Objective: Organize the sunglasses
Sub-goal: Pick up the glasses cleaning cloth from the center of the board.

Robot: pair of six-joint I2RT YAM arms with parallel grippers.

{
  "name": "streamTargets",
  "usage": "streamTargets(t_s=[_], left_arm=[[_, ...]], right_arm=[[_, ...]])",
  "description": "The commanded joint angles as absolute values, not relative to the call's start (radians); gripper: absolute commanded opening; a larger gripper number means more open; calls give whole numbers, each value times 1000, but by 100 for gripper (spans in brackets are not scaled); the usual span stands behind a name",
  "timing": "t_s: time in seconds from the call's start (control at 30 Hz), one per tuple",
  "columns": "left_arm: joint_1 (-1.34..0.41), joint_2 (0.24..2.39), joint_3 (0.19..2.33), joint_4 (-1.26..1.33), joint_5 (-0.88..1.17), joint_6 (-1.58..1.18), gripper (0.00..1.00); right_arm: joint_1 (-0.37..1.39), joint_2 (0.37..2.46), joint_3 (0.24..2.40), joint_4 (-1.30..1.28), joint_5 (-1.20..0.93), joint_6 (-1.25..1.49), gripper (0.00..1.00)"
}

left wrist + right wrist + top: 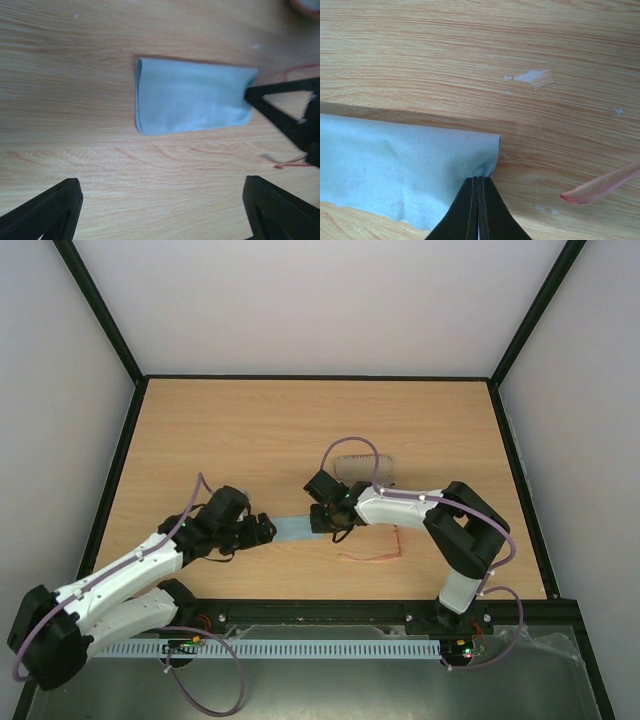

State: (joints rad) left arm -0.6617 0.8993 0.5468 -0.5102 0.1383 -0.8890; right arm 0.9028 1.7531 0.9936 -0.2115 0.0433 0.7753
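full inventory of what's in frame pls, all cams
sunglasses: 1, thin reddish-orange, lying on the table beside the right arm, on its near side.
cloth: 1, light blue, folded, on the table between the two grippers.
case: 1, pale, oval, pattern unreadable, on the table beyond the right arm and partly hidden by it.
table: 1, light wood, inside a black-framed enclosure with white walls.
left gripper: 1, black, open, facing the cloth's left end, not touching it.
right gripper: 1, black, shut on the cloth's right edge.
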Motion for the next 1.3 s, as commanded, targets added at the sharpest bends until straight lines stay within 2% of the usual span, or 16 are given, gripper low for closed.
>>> streamTargets(t_s=[0.0,0.17,0.27,0.4,0.57,0.7,1.07,1.27], left_arm=[[-710,984,544,-453,90,-918,83],[-739,1084,583,-426,38,-923,51],[-752,1153,617,-428,1,-917,42],[-755,1225,634,-411,-36,-914,40],[-758,1323,667,-389,-68,-903,29],[-765,1393,703,-388,-95,-888,25],[-771,1486,749,-400,-146,-855,24],[-771,1503,745,-392,-142,-836,20]], right_arm=[[907,1710,990,-261,48,778,1],[908,1714,980,-249,41,776,1],[907,1717,966,-232,29,780,1],[907,1708,950,-213,16,784,1],[908,1698,934,-202,9,787,1],[907,1697,928,-196,0,786,1],[907,1703,928,-189,-9,779,1],[908,1704,921,-186,-9,776,1]])
